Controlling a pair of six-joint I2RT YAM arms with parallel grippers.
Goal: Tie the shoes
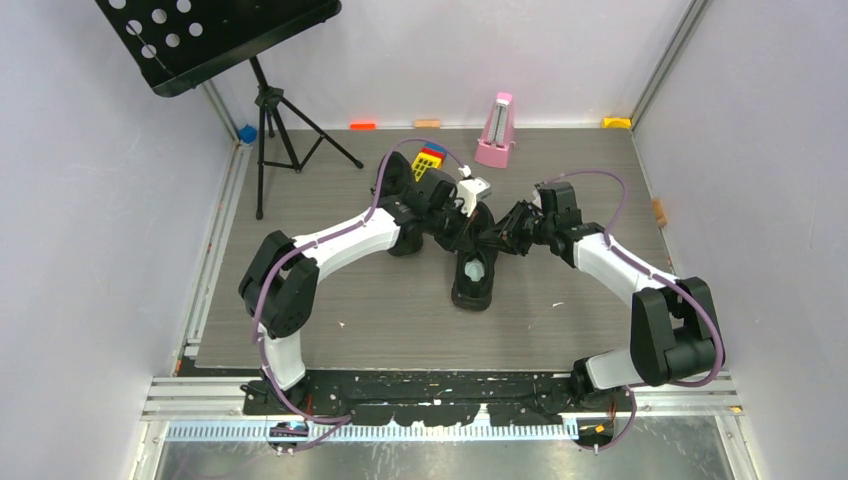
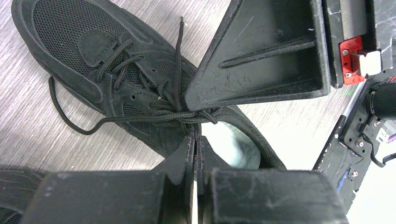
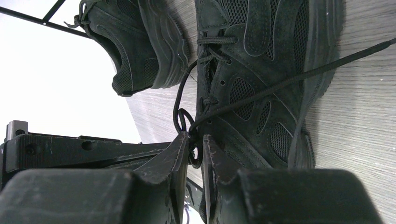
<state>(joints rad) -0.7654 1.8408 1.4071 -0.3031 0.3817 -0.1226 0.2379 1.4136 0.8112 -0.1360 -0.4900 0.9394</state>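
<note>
Shoe (image 2: 60, 32) laces (image 2: 163, 116): wrist views only

Pale lilac walls (image 1: 500, 50) enclose grey wood-grain surface (image 1: 400, 330); black music stand (image 1: 215, 40) far left; pink metronome (image 1: 497, 132) at back wall.

Left wrist view: the shoe (image 2: 140, 93) runs off the top left edge at its toe, and its heel is hidden behind the left pincer (image 2: 196, 140). The right pincer (image 2: 189, 99) covers the shoe's far side. Whether the left pincer actually pinches the lace (image 2: 154, 116) cannot be told. A second shoe (image 2: 14, 191) shows only as a sliver in the bottom left corner.

Right wrist view: both shoes run off the top edge, and the left background is washed out white.

From above, the laces are too small to see, and the music stand (image 1: 250, 30) is cut by the top edge.
</note>
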